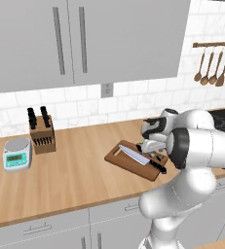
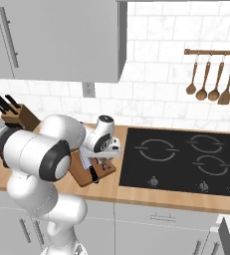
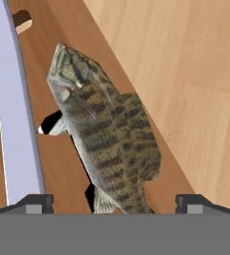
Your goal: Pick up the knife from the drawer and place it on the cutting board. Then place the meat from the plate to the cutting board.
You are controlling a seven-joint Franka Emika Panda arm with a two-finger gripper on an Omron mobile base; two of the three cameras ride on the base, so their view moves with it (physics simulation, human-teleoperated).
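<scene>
- While the arm reached over the counter (image 1: 70, 175), a kitchen scale (image 1: 17, 154) sat at the far left of the left base view, with a wooden knife block (image 1: 42, 132) just beside it.
- Further right, the cutting board (image 1: 129, 161) lay flat on the wood, its slot handle toward the scale.
- Along the board rested the knife (image 1: 142, 158), its silver blade toward the slot and its black handle at the near right corner.
- Right of the blade in the hand view lay the meat (image 3: 104, 130), a mottled brown fish, flat on the board near its edge.
- Over the fish hovered the gripper (image 3: 114, 203), its finger tips spread wide to either side and holding nothing.
- At the far right, wooden spoons (image 1: 212, 68) hung on the tiled wall, and the right base view showed a black cooktop (image 2: 181, 160) beside the board.
</scene>
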